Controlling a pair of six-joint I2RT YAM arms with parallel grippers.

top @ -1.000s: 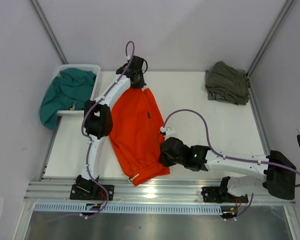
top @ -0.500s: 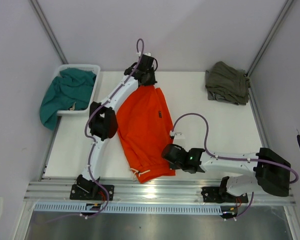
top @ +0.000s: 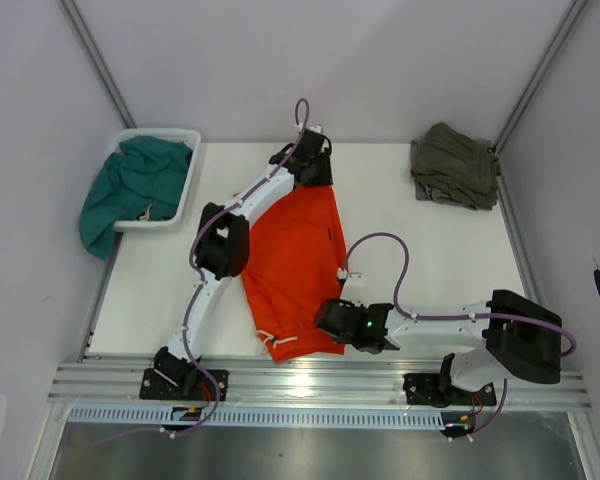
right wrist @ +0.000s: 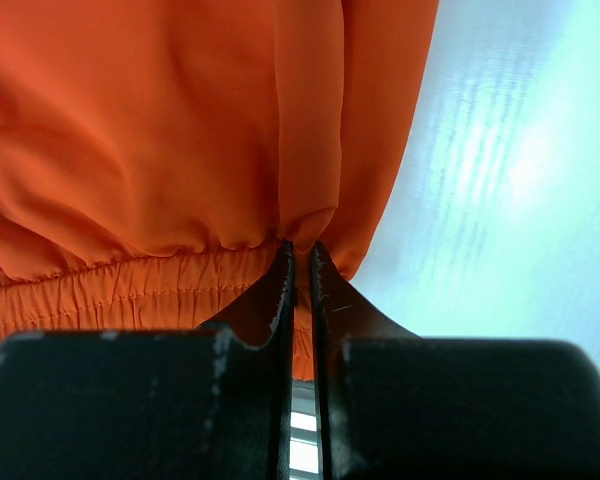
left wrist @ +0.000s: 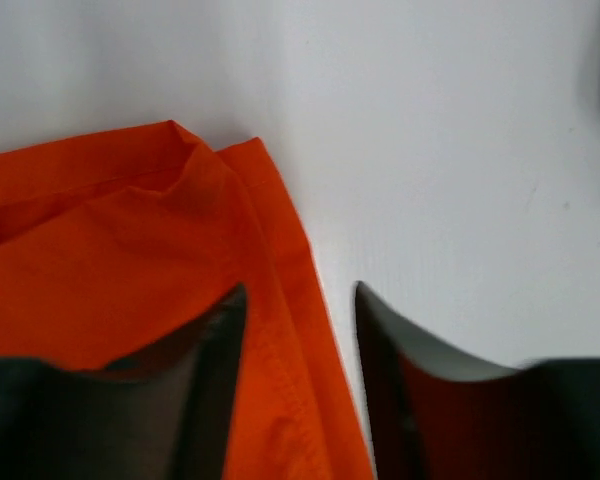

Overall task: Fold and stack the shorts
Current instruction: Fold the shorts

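White surface (top: 420,260) walled in by pale panels, with the orange shorts (top: 300,270) spread flat near its middle, leg hems toward the far edge and gathered waistband toward the near edge. At the far hem corner the left fingers (left wrist: 215,380) stand parted, with the folded orange edge running between them and nothing pinched. At the near end the right fingers (right wrist: 255,310) are pressed almost together on a small pleat of orange cloth just above the elastic waistband, at the right-hand corner of the shorts, so that arm has hold of them. A white drawstring (top: 270,342) peeps out at the waistband's left end, and a small dark tag (top: 328,233) sits near the right side seam. An olive-green garment (top: 455,165) lies bunched in the far right corner, well apart from the orange pair. A teal garment (top: 130,190) fills a white basket (top: 160,132) at the far left and hangs over its outer rim
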